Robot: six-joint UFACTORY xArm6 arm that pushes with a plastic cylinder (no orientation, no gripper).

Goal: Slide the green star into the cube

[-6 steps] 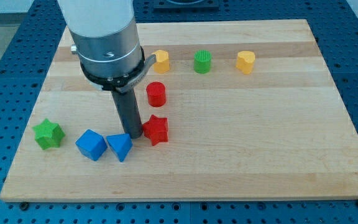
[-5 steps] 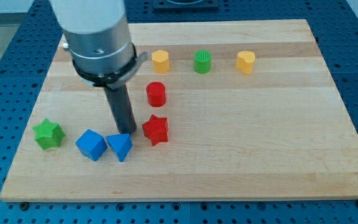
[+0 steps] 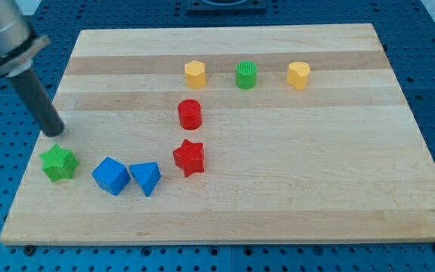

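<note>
The green star (image 3: 59, 163) lies near the board's left edge, toward the view's bottom. The blue cube (image 3: 112, 176) sits just to its right, a small gap between them. My tip (image 3: 54, 132) is just above the green star in the view, a little to its upper left and apart from it. The rod slants up to the view's top left corner.
A blue triangular block (image 3: 146, 178) touches the cube's right side. A red star (image 3: 189, 157) and a red cylinder (image 3: 190, 114) stand mid-board. A yellow hexagon block (image 3: 195, 73), a green cylinder (image 3: 246, 75) and a yellow block (image 3: 298, 75) line the top. The wooden board (image 3: 316, 166) rests on a blue pegboard.
My tip has moved left from between the blue triangular block and the red star to just above the green star. No block has moved.
</note>
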